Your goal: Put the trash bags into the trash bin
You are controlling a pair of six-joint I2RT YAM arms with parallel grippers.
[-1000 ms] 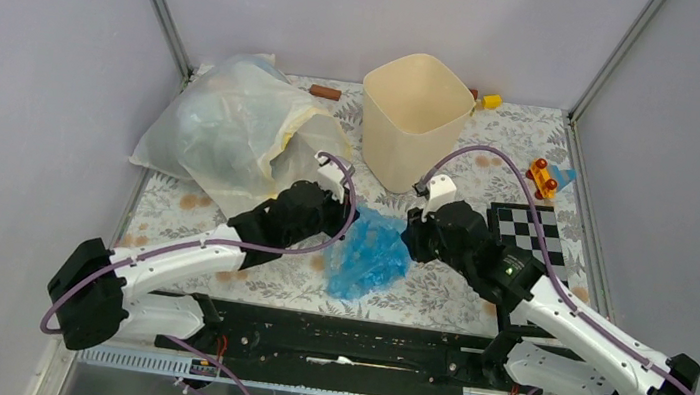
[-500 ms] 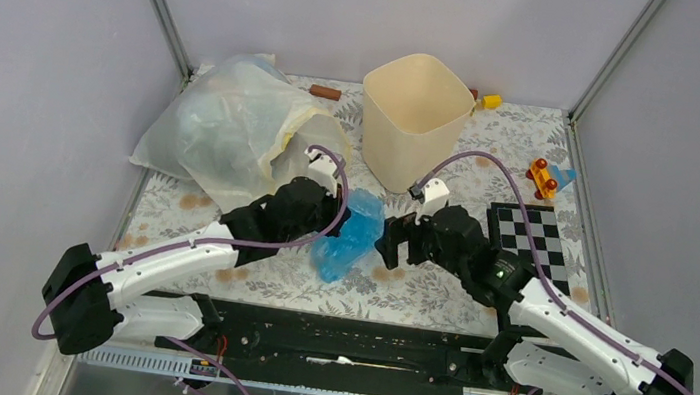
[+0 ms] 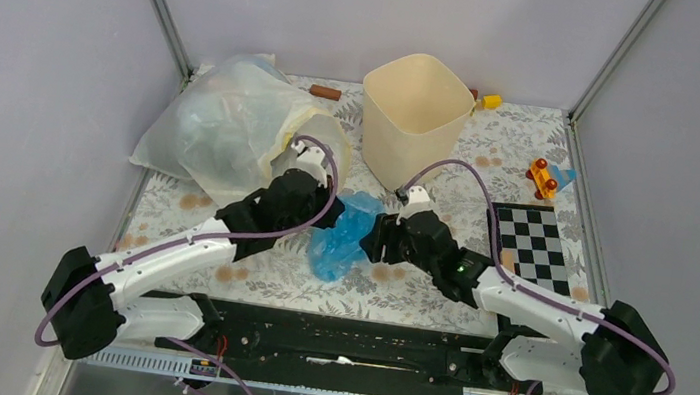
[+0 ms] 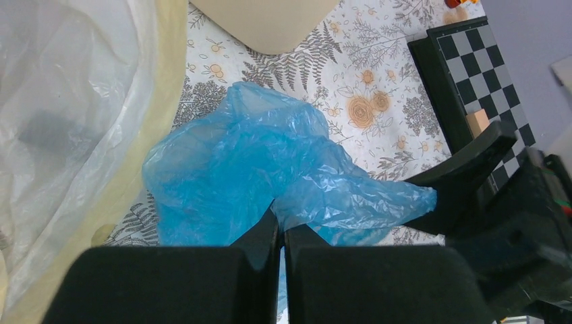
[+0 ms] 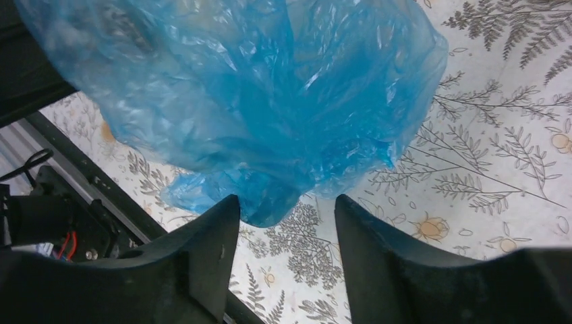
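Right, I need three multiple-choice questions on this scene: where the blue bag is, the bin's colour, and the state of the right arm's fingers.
1. Where is the blue bag? A inside the bin; B outside the bin, on its near side; C off the table.
2. What colour is the bin? A cream; B green; C red.
3. The right fingers are: A open; B shut on the bag; C shut on the bin.
Answers: B, it shows nearer than the bin's base; A, its walls are cream; A, a wide gap separates them.
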